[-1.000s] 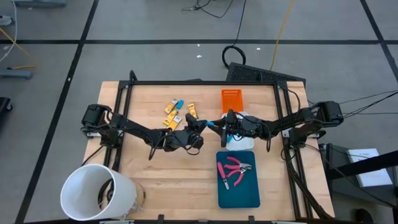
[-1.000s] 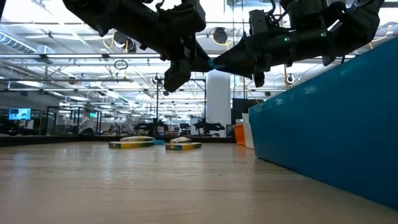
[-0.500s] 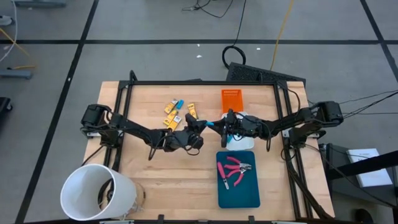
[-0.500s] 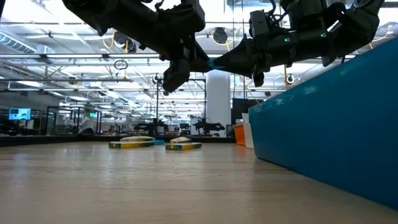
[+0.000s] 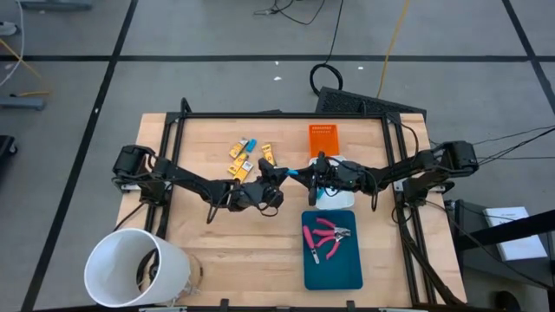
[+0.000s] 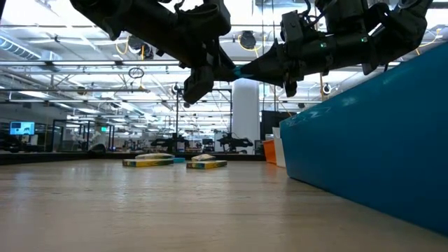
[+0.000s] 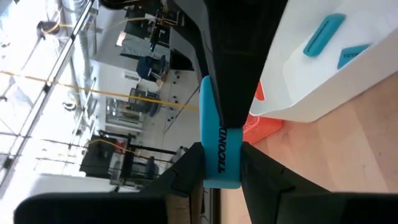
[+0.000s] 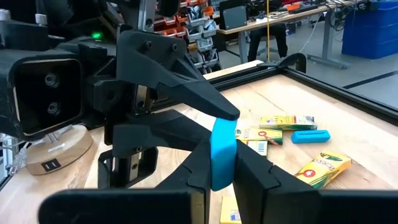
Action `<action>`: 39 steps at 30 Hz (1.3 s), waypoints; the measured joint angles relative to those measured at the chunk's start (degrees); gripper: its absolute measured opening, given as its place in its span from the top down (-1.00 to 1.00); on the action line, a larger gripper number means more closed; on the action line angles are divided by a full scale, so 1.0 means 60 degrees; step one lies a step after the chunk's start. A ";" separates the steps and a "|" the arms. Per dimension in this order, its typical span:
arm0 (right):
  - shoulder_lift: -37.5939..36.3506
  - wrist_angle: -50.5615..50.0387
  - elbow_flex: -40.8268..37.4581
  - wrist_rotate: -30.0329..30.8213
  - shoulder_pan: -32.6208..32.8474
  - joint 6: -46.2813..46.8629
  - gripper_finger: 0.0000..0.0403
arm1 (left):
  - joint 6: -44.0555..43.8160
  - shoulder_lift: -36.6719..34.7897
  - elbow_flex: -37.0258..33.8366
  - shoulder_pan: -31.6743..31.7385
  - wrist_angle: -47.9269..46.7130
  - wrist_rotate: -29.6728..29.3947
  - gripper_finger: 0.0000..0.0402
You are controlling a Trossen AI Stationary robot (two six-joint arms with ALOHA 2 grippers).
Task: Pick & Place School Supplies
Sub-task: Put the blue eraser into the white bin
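Blue piece (image 5: 293, 172) hangs in the high view between left gripper (image 5: 279, 173) and right gripper (image 5: 305, 173), both clamped on it, so left should release first; in the left wrist view a white tray (image 7: 348, 81) lies just beyond; in the right wrist view crayon boxes (image 8: 287, 121) lie beyond on the table.

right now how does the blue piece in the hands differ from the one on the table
The held blue piece is in the air, pinched by the left hand and right hand; the loose blue piece lies flat on the table, untouched. The held one is away from the yellow boxes; the loose one lies beside them. Both are stubby, light blue.
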 joint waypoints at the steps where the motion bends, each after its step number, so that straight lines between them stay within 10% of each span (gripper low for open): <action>1: 0.0000 0.0012 0.0000 0.0000 0.0000 0.0000 0.84 | -0.0252 0.0000 0.0000 -0.0007 0.0009 -0.0008 0.56; 10: 0.0001 0.0036 -0.0004 -0.0007 0.0004 -0.0029 0.85 | -0.2434 0.0000 -0.0011 -0.0062 0.0090 0.0139 0.51; 26: -0.0350 -0.0127 0.0011 0.0006 0.0007 -0.0414 0.85 | -0.3031 -0.0411 -0.0018 -0.0415 0.0453 -0.1465 -0.38; 39: -0.2509 -0.1060 -0.1046 0.0036 0.0047 -0.0713 0.85 | -0.5831 -0.2459 -0.0018 0.0336 -0.2832 0.4998 -0.42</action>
